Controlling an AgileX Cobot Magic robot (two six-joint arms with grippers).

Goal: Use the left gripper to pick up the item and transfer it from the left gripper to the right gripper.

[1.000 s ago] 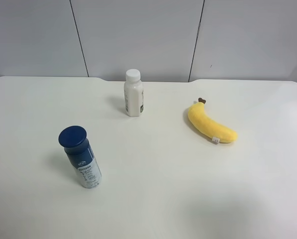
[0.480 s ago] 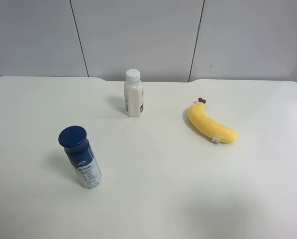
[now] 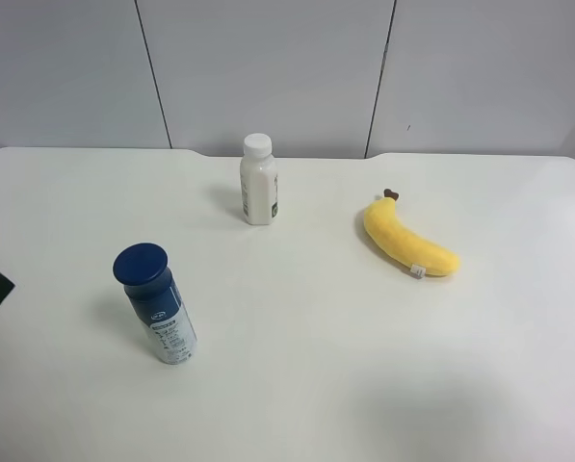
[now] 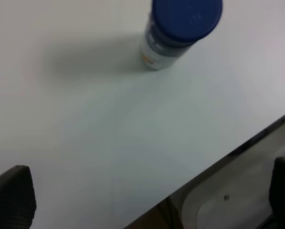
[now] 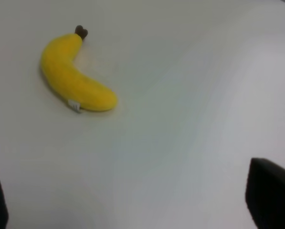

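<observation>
Dark-blue-capped, the item (image 3: pixel 157 306) at lower left looks rigid, slick, top-heavy; the left gripper (image 4: pixel 146 195), jaws spread empty, should clasp its mid-body.

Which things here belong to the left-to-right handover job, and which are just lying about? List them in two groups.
For the job:
- blue-capped can, standing upright, not yet held
- left end effector, open
- right end effector, open

Just lying about:
- white bottle with white cap
- yellow plush banana
</observation>
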